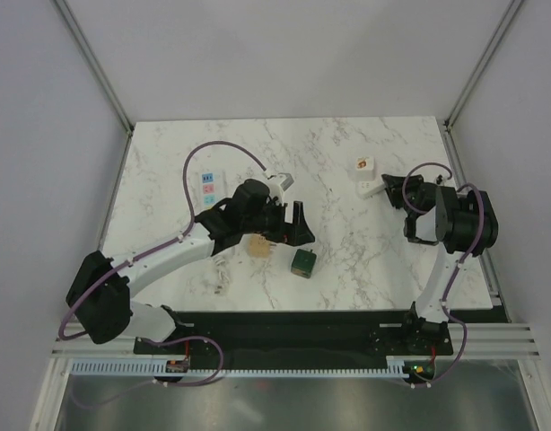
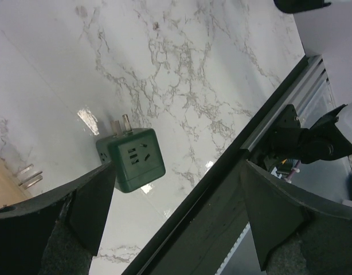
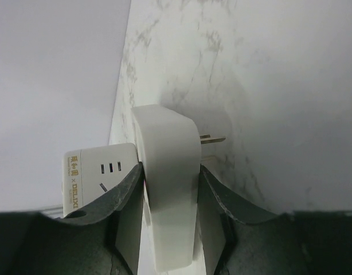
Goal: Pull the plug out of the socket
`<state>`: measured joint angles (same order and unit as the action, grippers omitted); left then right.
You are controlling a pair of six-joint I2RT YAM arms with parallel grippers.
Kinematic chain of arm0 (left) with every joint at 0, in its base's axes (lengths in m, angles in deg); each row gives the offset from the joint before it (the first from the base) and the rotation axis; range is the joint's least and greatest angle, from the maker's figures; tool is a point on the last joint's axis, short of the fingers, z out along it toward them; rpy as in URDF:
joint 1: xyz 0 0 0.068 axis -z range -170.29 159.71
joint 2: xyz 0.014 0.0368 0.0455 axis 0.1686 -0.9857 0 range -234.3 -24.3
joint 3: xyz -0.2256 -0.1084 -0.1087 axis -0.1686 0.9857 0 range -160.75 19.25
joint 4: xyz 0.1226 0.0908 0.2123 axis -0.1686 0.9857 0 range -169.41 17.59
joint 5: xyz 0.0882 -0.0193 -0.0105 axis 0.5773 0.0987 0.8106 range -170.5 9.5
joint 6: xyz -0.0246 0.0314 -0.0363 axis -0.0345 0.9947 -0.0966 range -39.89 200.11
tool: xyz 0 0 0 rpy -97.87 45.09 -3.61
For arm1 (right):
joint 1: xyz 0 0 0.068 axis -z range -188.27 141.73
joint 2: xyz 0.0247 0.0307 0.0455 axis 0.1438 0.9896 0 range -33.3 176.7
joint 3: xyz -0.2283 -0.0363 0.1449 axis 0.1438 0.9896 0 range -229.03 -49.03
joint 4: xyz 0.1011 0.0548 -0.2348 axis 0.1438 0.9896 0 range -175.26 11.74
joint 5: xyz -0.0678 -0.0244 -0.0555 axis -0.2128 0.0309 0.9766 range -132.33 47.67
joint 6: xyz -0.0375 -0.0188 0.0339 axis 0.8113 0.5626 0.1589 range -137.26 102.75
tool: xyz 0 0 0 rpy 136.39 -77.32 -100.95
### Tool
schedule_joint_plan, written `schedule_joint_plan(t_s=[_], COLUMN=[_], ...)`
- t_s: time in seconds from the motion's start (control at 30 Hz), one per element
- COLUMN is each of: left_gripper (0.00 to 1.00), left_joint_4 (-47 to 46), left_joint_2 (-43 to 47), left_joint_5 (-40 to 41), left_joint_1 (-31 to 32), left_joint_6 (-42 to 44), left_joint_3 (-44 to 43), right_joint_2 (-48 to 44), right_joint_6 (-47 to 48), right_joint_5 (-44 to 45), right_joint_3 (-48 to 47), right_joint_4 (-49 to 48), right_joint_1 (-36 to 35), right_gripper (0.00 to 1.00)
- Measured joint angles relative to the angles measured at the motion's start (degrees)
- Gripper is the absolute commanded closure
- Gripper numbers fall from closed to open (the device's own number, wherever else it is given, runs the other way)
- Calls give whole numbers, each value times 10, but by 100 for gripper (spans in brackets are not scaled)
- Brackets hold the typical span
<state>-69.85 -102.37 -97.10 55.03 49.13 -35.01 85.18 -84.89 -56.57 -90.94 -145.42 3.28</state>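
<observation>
Grey-veined white marble table (image 1: 347, 260) fills the workspace, walled by plain pale panels. Near its far right edge, the right gripper (image 1: 389, 190) is clamped on a white rounded plastic plug (image 3: 167, 172). In the right wrist view both dark fingers (image 3: 127, 197) press flat against the sides of its body. Two bare metal prongs (image 3: 212, 138) stick out of the plug over the marble and enter nothing. A white cube socket block printed DELIXI (image 3: 98, 172) sits just beside the plug, outside one finger, and the slots on its visible face are unfilled. Even so, the plug looks still joined to this socket. What seems left is for the left gripper to come over, grip the socket and pull the two apart. Whether the plug rests on the table or is lifted cannot be told.

Mid-table, the left gripper (image 2: 176, 189) hangs with its jaws spread wide, holding nothing. A dark green cube adapter (image 2: 132, 158) lies near it with its own prongs bare, and a tan flat plug (image 2: 3, 182) lies apart from that adapter.
</observation>
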Motion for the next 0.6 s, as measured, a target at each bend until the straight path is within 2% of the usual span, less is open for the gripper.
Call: schedule_joint_plan(t_s=[0.13, 0.27, 0.47, 0.6], left_gripper=[2, 1, 2, 2], left_joint_4=[16, 26, 45, 55], left_joint_2=[-41, -118, -283, -391], left_joint_5=[18, 54, 106, 126], left_joint_1=[0, 0, -1, -6], left_joint_6=[-6, -7, 8, 26], left_joint_3=[-52, -146, -356, -494], right_joint_2=[-4, -1, 44, 52], right_joint_6=[-1, 5, 7, 2], right_joint_5=[-9, -30, -71, -91], right_joint_3=[21, 7, -55, -61], right_joint_4=[-24, -14, -7, -8], right_joint_1=[-29, -47, -72, -76], right_gripper=[100, 100, 100, 100])
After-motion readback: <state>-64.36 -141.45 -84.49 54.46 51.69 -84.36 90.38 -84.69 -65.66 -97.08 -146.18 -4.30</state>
